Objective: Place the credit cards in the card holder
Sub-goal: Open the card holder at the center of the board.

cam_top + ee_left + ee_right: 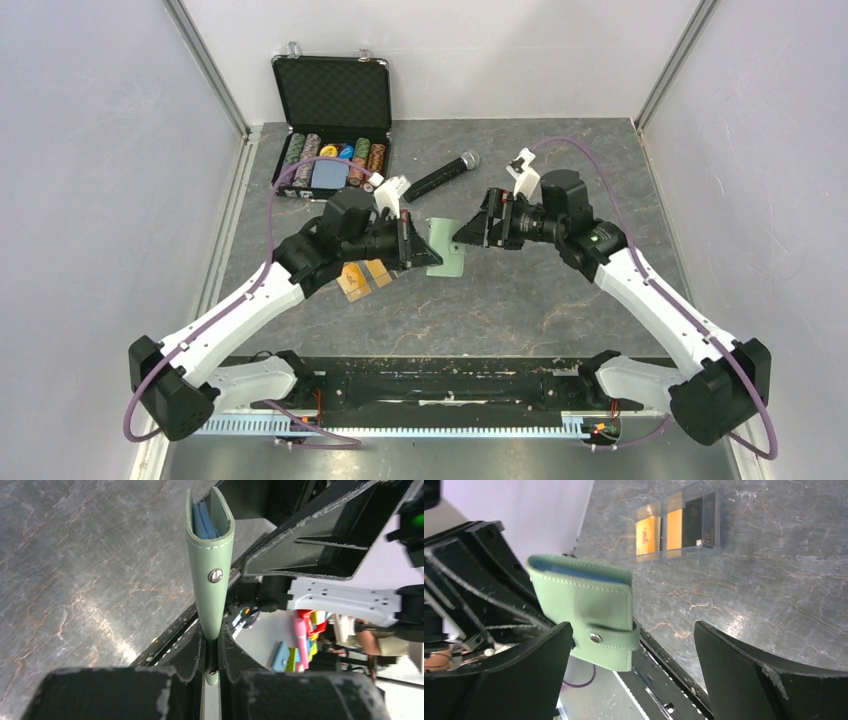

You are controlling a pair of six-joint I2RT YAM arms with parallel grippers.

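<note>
2 arms, same build. The left arm (250,300) and right arm (650,290) have white shell links and chunky black joint housings (175,400) at the end farthest from each claw. 1 purple cable (271,225) per arm, looping out behind the claw. White bracket (392,190) right behind the left gripper (420,246), second white bracket (524,170) behind the right gripper (468,232). Left fingers (187,657) matte black, wedge-shaped, edges chipped pale grey; right fingers (749,675) same wear. Black motor blocks (350,218) just behind both claws.

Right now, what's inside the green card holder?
Only blue layers show between the covers of the card holder. It is folded shut, so any card deeper inside is hidden.
</note>
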